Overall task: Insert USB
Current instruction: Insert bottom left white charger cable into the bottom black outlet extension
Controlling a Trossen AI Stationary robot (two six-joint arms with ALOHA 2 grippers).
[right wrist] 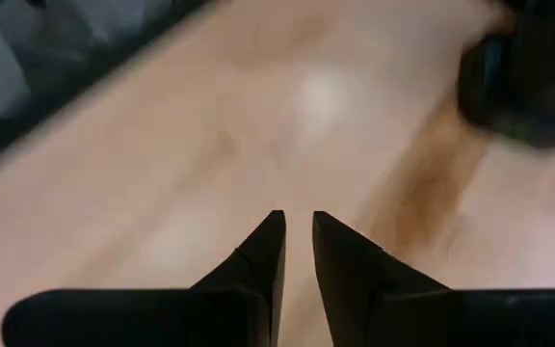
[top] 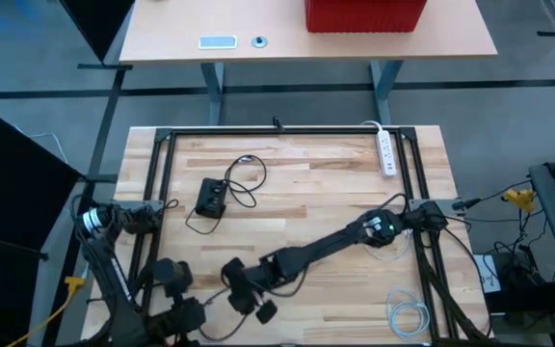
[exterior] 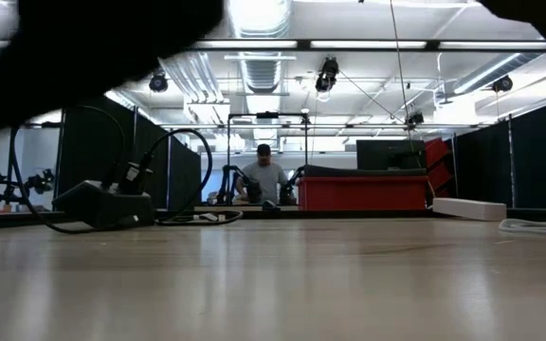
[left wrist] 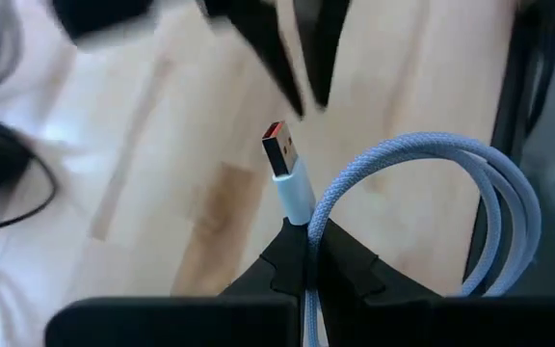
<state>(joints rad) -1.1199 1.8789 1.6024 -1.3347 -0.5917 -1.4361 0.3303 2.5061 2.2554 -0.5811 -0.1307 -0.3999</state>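
Note:
My left gripper is shut on a light-blue USB cable whose plug has a red insert. In the high view it is near the table's near edge. My right gripper is empty, its fingers a narrow gap apart. It hovers just beyond the plug, and its fingertips show in the left wrist view. It is also near the near edge in the high view. A black hub with a black cord lies flat on the table at the far left, and it also shows in the low view. My left gripper pinches the cable just behind the plug's pale housing, between its two fingertips. The plug sticks out past the fingertips, its red-lined end pointing away from the gripper. The cable bends back in a loop beside the fingers. The plug is clear of the wood.
A white power strip lies at the far right. A light-blue cable coil lies at the near right. A black frame borders the wooden top. A person stands far behind the table, beside a red bin.

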